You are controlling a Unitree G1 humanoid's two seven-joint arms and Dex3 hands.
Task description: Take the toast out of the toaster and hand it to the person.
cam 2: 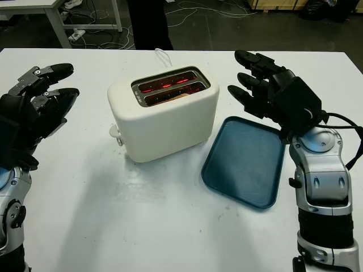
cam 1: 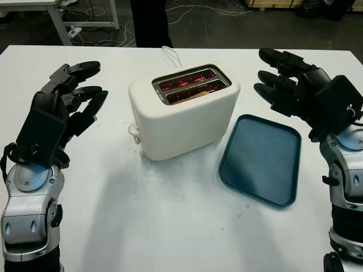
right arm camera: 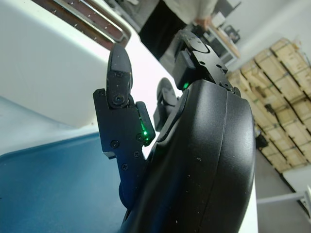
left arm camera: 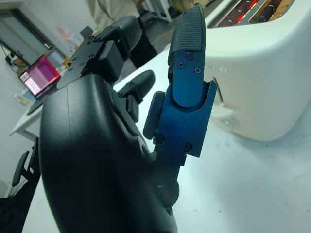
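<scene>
A cream two-slot toaster stands mid-table, both slots glowing red inside. Low in the nearer slot I see the tan edge of a toast slice. My left hand is open and hovers left of the toaster, a short gap away. My right hand is open and hangs to the toaster's right, above the far edge of the tray. The toaster's side is close to my left fingers. A person in dark trousers stands beyond the table's far edge.
A dark blue tray lies flat to the right of the toaster, nothing on it. The toaster's white cord runs toward the far edge. Behind the table are a desk leg, floor cables and wooden pallets.
</scene>
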